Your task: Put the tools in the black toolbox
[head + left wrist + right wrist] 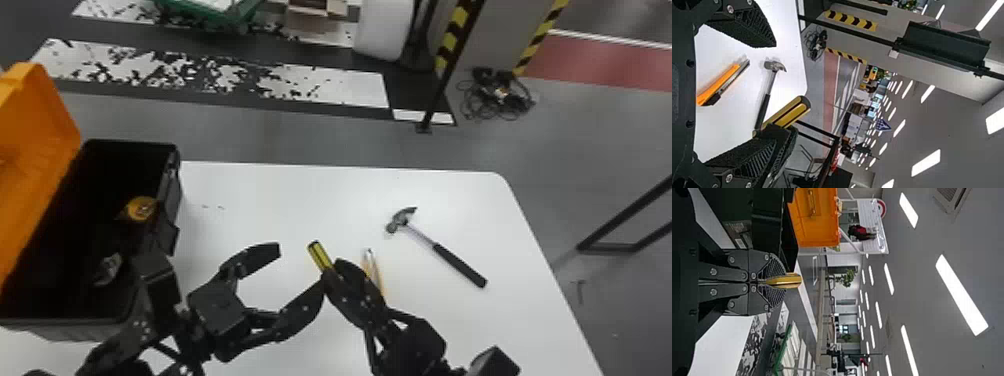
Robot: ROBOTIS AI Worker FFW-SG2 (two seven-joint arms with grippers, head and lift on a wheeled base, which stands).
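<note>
Pinched in the right gripper [330, 274], the yellow-and-black handle [319, 255] slants forward and leftward, just right of the wide-spread left gripper [301, 269], inviting, I'd guess, a handover.

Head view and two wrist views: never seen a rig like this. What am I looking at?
It's a robot with two black arms. The head view looks forward and down from its head; each wrist view comes from a camera on that arm, turned on its side.

The white table holds a hammer and an orange cutter. At the robot's left is the black toolbox, its orange lid open, with what looks like a tape measure inside.

The right gripper is closed on a tool with a yellow-and-black handle. The left gripper is open, beside it.
</note>
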